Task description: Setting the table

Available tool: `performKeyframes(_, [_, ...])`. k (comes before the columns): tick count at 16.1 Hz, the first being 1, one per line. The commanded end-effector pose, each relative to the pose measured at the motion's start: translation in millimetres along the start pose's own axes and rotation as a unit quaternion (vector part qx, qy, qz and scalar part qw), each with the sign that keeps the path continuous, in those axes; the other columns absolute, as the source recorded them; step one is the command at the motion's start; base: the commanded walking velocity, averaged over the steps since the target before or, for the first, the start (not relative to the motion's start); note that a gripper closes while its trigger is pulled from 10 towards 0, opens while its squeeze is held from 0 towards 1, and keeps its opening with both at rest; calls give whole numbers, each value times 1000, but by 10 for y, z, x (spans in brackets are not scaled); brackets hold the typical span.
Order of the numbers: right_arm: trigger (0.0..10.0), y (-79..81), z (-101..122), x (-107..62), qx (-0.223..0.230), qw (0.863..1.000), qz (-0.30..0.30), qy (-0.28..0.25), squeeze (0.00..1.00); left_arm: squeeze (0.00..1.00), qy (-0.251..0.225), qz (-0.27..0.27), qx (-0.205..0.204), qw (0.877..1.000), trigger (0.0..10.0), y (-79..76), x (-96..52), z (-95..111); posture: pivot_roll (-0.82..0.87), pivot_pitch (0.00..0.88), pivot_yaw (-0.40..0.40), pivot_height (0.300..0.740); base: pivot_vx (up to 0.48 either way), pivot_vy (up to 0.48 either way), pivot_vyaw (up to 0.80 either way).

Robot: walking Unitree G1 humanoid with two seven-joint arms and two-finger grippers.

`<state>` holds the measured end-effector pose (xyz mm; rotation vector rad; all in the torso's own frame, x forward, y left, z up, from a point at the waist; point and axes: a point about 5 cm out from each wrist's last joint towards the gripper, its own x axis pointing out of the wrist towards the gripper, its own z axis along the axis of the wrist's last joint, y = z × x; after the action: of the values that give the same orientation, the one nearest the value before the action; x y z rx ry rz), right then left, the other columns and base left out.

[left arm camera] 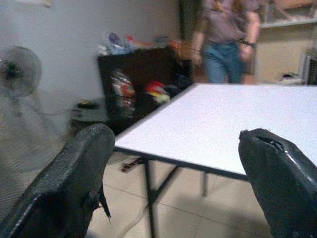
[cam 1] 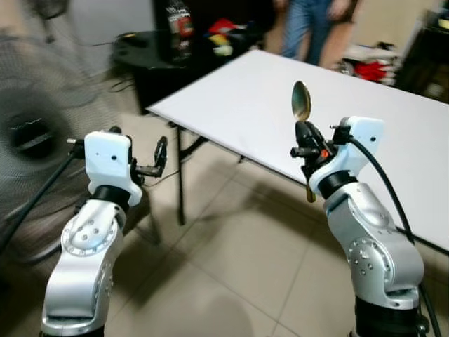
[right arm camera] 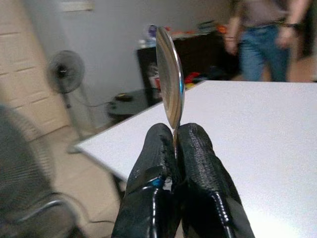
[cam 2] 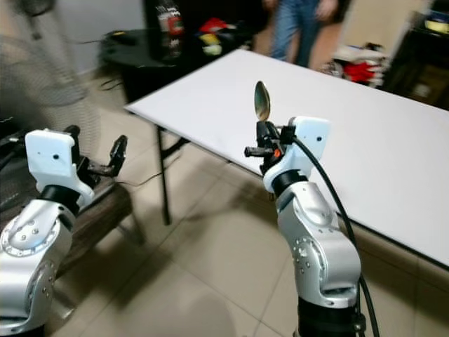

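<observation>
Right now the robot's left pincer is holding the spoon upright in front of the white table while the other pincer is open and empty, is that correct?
Not quite: the right pincer holds the spoon upright in front of the white table, its fingers closed on the neck in the right wrist view. The left pincer is the open, empty one.

One spoon [cam 1: 301, 100], one table [cam 1: 393, 133], one person [cam 1: 313, 21].

The table [cam 1: 245, 105] stands ahead and to the right, its near corner toward the left. Behind its far edge stands a person [cam 1: 312, 24]. A fan [cam 1: 31, 133] stands left of the table.
</observation>
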<state>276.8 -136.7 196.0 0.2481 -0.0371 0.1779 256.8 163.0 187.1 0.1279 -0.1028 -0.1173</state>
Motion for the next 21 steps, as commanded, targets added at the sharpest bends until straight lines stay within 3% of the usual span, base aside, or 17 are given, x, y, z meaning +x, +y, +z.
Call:
performKeyframes(1, [10000,-1,56,12,1,1000,-4,-13,0,0,-2,-2,7,1000,10000,18,3,20,53,0,-4,740,480,0,0])
performKeyframes(17, [10000,-19,-19,3,23,1000,-17,7,0,0,1,-32,8,999,10000,-9,61,13,49,0,24,740,480,0,-459])
performKeyframes(21, [10000,-85,-135,-46,11,999,-31,44,0,0,13,-29,13,999,10000,-10,95,-19,43,0,38,740,78,0,0])
